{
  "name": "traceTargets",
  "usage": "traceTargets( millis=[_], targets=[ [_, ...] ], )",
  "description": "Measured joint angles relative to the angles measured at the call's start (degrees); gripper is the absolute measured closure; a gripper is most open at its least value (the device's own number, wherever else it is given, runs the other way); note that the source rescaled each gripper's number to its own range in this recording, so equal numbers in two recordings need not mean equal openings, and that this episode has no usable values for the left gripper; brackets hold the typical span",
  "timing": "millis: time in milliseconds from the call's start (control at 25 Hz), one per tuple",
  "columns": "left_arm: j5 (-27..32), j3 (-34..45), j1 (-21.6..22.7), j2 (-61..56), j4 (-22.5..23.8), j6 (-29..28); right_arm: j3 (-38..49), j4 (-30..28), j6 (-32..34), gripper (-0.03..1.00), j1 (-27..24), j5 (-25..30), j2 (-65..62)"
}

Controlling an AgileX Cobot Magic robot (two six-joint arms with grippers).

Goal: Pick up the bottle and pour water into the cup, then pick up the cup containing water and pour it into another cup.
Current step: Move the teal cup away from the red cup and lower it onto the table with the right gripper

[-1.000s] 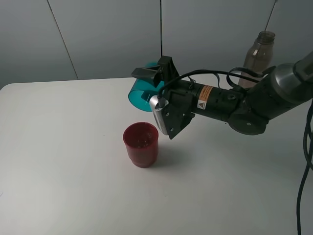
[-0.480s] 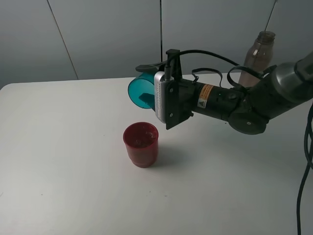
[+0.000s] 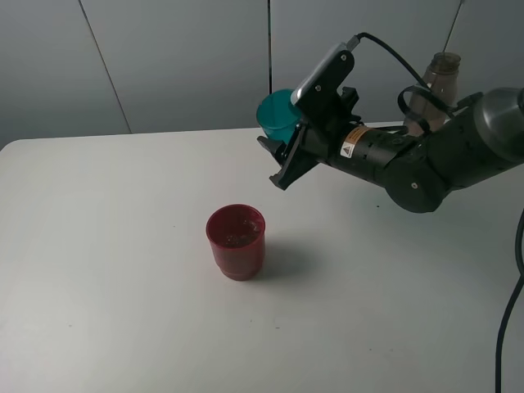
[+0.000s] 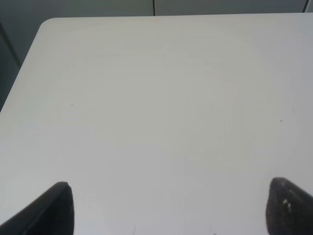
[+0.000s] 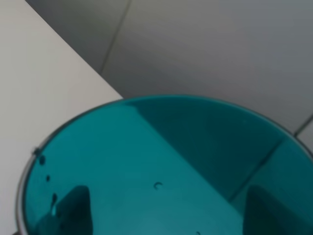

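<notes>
My right gripper (image 3: pixel 288 137) is shut on the teal cup (image 3: pixel 277 116), holding it in the air behind and to the right of the red cup (image 3: pixel 236 241). The teal cup is tilted, its mouth facing up and left. In the right wrist view the teal cup (image 5: pixel 161 171) fills the picture, with dark fingers (image 5: pixel 73 205) showing through its wall. The red cup stands upright on the white table (image 3: pixel 98 246) with liquid in it. At the back right the grey-brown bottle (image 3: pixel 434 86) stands behind the right arm. My left gripper (image 4: pixel 166 210) is open over bare table.
A grey panelled wall (image 3: pixel 164 65) runs behind the table's far edge. A black cable (image 3: pixel 512 286) hangs down at the right side. The left wrist view shows the table's corner (image 4: pixel 46 24) and a dark gap beside it.
The right gripper has moved the teal cup to the right, away from above the red cup, and turned it from lying on its side towards upright.
</notes>
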Motion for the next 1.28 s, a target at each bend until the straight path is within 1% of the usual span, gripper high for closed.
traceTargets(
  millis=[120,200,280,520,680,1040,1280],
  targets=[
    [0.0,0.0,0.0,0.0,0.0,0.0,0.0,5.7,2.2,0.89,-0.2,3.3,0.0],
    [0.0,0.0,0.0,0.0,0.0,0.0,0.0,7.9,4.4,0.89,-0.8,3.9,-0.1],
    [0.0,0.0,0.0,0.0,0.0,0.0,0.0,8.9,6.7,0.89,-1.5,4.0,-0.1],
    [0.0,0.0,0.0,0.0,0.0,0.2,-0.1,9.4,10.1,0.89,-4.4,2.2,2.2],
    [0.0,0.0,0.0,0.0,0.0,0.2,-2.5,9.4,11.3,0.89,-5.8,2.2,6.3],
    [0.0,0.0,0.0,0.0,0.0,0.0,-10.7,9.4,12.1,0.89,-6.2,1.9,14.1],
    [0.0,0.0,0.0,0.0,0.0,0.0,-12.9,9.4,12.3,0.89,-6.2,1.9,16.4]
  ],
)
